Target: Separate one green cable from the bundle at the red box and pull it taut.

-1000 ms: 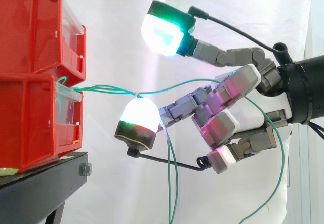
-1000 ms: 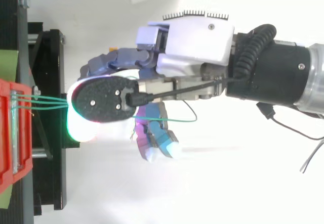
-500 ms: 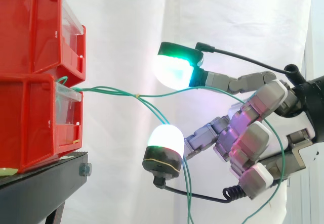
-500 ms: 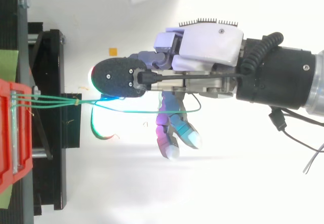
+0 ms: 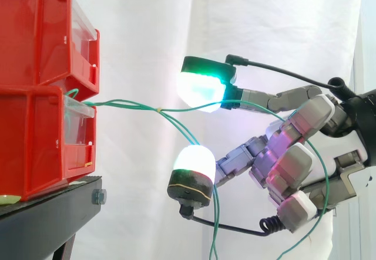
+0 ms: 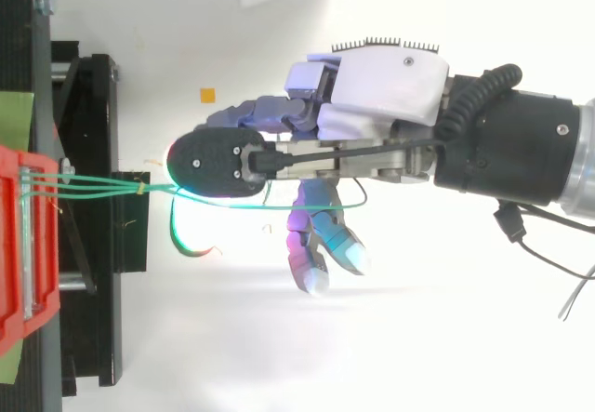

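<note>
Several thin green cables [image 5: 117, 103] leave the lower red box [image 5: 35, 137] as a bundle, bound by a small yellow tie [image 5: 158, 109]. Past the tie one green cable [image 5: 247, 103] runs almost level to the right, under the upper green-glowing fingertip [image 5: 201, 88], and into the hand [image 5: 294, 154]. The other cables slope down behind the lower white-glowing fingertip [image 5: 192, 165] and hang slack [image 5: 214, 213]. The hand is open, with these two fingertips spread far apart. From above, the hand [image 6: 381, 105] sits right of the box [image 6: 14, 245], and the bundle [image 6: 93, 184] reaches it.
A second red bin [image 5: 41, 31] is stacked on the lower one, both on a black stand [image 5: 53, 213]. A white curtain hangs behind. A small orange square [image 6: 208, 95] lies on the white floor. The level green cable loops down at the hand's right [image 5: 320, 183].
Over the last second the hand drew back from the box to the right and lower. The lower fingertip dropped, carrying the hanging cables down. The upper fingertip has since dipped slightly toward the level cable.
</note>
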Controlling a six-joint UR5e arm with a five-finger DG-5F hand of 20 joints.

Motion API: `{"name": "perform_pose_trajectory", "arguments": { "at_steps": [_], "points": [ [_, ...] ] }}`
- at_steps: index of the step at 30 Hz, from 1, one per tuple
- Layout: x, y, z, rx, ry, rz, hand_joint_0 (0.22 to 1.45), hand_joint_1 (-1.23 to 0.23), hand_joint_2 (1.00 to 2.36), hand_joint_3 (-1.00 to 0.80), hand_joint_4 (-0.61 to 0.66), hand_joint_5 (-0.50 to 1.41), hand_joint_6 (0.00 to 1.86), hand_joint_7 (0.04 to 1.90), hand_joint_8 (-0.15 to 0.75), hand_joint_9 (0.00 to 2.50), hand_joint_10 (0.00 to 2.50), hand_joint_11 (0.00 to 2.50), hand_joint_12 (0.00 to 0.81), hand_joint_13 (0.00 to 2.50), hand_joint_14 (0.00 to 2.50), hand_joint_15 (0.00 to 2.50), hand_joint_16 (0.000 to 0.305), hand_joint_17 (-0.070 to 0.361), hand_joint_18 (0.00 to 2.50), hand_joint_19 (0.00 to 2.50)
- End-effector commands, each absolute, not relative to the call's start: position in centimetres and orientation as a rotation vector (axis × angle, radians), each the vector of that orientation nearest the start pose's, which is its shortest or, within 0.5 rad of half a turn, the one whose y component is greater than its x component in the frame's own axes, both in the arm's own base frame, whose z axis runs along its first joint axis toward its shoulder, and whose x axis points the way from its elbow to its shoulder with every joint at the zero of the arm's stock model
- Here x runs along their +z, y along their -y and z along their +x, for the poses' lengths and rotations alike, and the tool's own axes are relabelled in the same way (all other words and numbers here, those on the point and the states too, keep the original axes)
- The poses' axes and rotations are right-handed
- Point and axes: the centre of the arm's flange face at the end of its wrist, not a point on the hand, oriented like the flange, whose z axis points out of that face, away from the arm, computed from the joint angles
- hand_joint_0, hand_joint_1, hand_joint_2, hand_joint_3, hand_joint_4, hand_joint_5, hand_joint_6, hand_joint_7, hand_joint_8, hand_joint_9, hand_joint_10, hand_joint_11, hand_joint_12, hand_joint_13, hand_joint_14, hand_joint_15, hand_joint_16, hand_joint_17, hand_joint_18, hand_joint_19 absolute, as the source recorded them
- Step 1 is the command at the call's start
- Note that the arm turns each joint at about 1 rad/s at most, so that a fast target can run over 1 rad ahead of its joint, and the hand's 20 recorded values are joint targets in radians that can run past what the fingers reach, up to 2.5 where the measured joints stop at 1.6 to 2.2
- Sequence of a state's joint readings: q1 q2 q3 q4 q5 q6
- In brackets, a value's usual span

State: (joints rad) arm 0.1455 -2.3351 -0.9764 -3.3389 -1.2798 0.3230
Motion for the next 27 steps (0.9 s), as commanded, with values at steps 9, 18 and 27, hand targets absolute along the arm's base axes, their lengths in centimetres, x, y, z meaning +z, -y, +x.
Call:
{"name": "perform_pose_trajectory", "arguments": {
  "at_steps": [9,18,27],
  "points": [
    [29.0,5.4,75.4,1.064,-1.143,1.707,0.48,-0.49,1.00,-0.50,0.11,0.15,0.50,1.34,0.215,2.14,0.02,0.49,0.399,1.64,0.02,0.60,0.068,0.154,1.44,0.37],
    [29.3,5.4,75.5,1.063,-1.144,1.708,0.42,-0.49,1.00,-0.50,0.14,0.14,0.50,1.35,0.225,2.15,0.02,0.43,0.430,1.68,0.02,0.57,0.076,0.172,1.54,0.31],
    [29.2,4.6,75.8,1.050,-1.137,1.685,0.40,-0.50,1.00,-0.50,0.17,0.14,0.50,1.34,0.241,2.13,0.02,0.41,0.441,1.68,0.02,0.57,0.081,0.182,1.57,0.29]
  ]
}}
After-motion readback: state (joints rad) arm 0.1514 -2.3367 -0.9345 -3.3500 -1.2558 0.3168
